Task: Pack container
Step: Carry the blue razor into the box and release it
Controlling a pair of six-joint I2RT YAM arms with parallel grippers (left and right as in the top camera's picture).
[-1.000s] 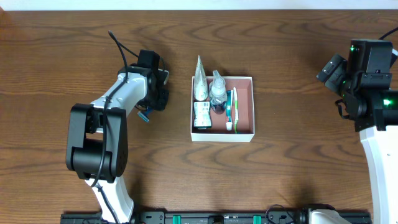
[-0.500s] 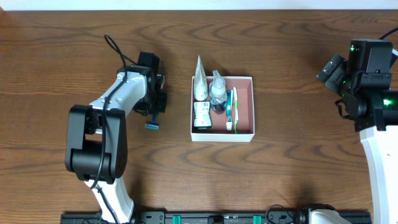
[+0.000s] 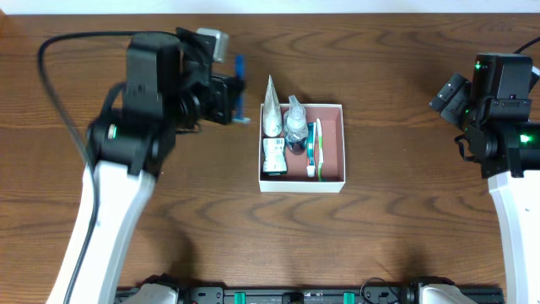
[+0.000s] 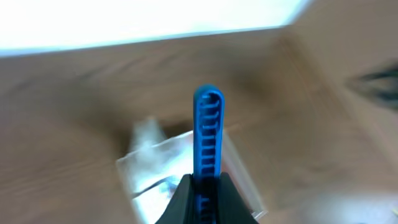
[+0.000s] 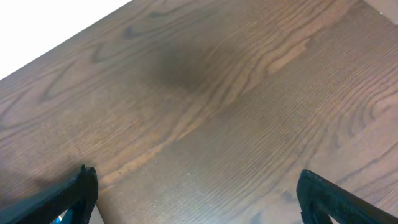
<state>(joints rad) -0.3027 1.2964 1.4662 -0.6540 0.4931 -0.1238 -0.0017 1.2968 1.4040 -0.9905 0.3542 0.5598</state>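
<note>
Left gripper (image 3: 233, 95) is pinched tight on a blue handle (image 3: 240, 84) w/ ribs down its length. Could be a razor or a brush, can't tell. It's held up off the table (image 3: 380, 253), just beside the container's left-arm wall, near the back corner. The container (image 3: 333, 139) sits mid-table btw the two arms. In it already are a tube (image 3: 271, 110) and a small bottle (image 3: 295, 125) in the left-arm half, w/ a toothbrush (image 3: 315, 148) beside them. The half nearer the right arm shows bare pinkish floor. Right gripper (image 3: 449, 91) hangs well off on the container's other side, jaws wide, nothing in them.

Step in hand, I'd say, is to carry the handle over & set it in. To do it well:
- Cross above the tube tip, which pokes past the container's back wall, so nothing gets knocked.
- Line the handle up parallel w/ the toothbrush, over the bare half.
- Go low before letting go, else it may bounce off the thin wall.

Wrist view is blurred, so grip depth's hard to judge. The handle sticks far out of the fingers & could swing.
</note>
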